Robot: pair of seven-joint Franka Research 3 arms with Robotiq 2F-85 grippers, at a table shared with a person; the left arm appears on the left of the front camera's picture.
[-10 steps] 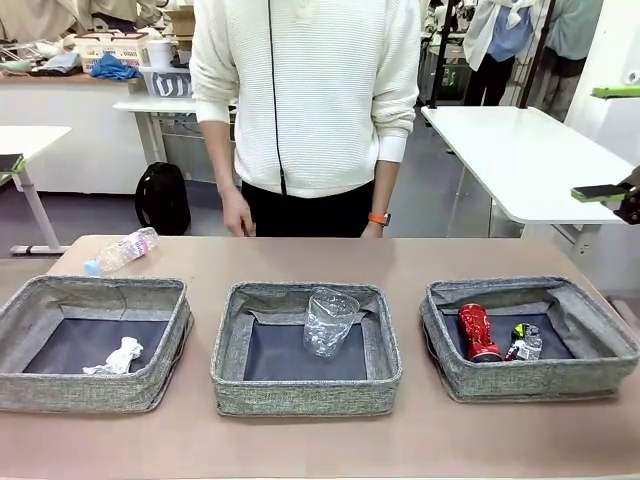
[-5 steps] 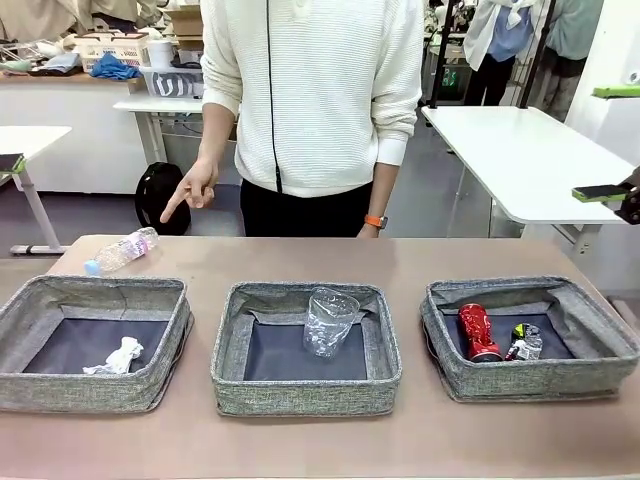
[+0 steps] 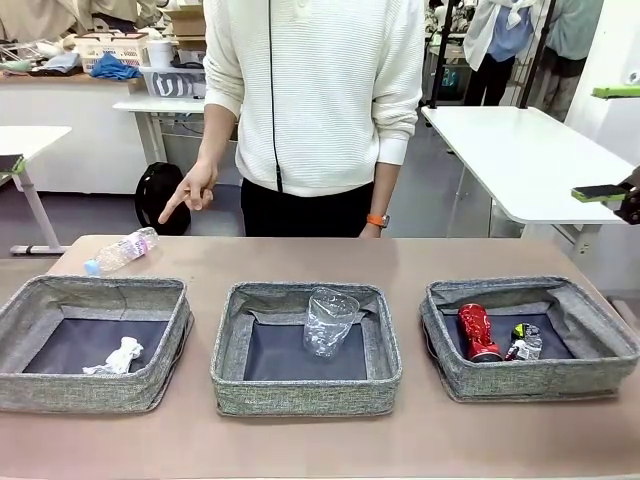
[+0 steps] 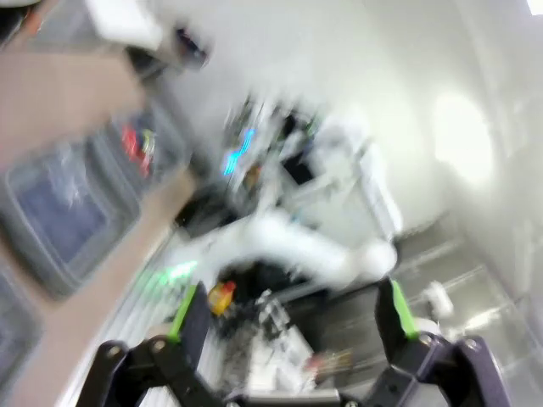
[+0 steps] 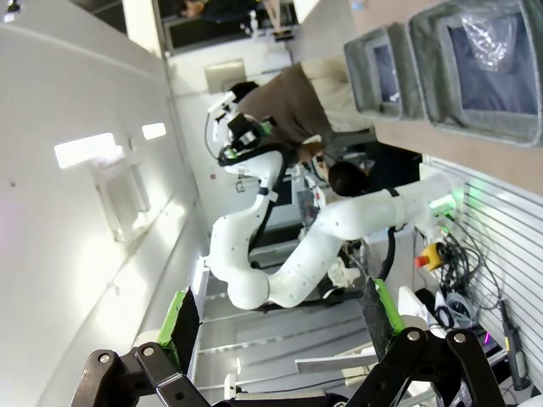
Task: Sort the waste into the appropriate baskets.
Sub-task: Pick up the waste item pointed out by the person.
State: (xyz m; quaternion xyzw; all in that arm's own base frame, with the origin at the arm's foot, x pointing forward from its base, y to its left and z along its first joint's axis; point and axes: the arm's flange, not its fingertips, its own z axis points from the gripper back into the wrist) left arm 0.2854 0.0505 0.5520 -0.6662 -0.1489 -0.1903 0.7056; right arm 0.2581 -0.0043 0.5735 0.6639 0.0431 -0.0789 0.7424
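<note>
Three grey baskets stand in a row on the table. The left basket [image 3: 100, 286] holds a white paper wad [image 3: 114, 357]. A clear plastic cup [image 3: 328, 320] leans in the middle basket [image 3: 300, 396]. In the right basket [image 3: 540, 382] lie a red can [image 3: 478, 332] and a silver-black can [image 3: 523, 342]. A clear bottle [image 3: 122, 250] lies on the table behind the left basket. The person's hand [image 3: 190, 192] points a finger down toward it. My left gripper [image 4: 291, 309] is open in a blurred view, high off the table. My right gripper [image 5: 277, 318] is open and holds nothing.
The person stands at the table's far edge, behind the middle basket. The right wrist view shows a basket [image 5: 428, 68] with the clear cup [image 5: 488, 34] far off, and the other white arm [image 5: 322, 246]. White tables stand behind the person.
The person's hand rose from hanging at the side and now points toward the bottle on the table. Nothing in the baskets has moved.
</note>
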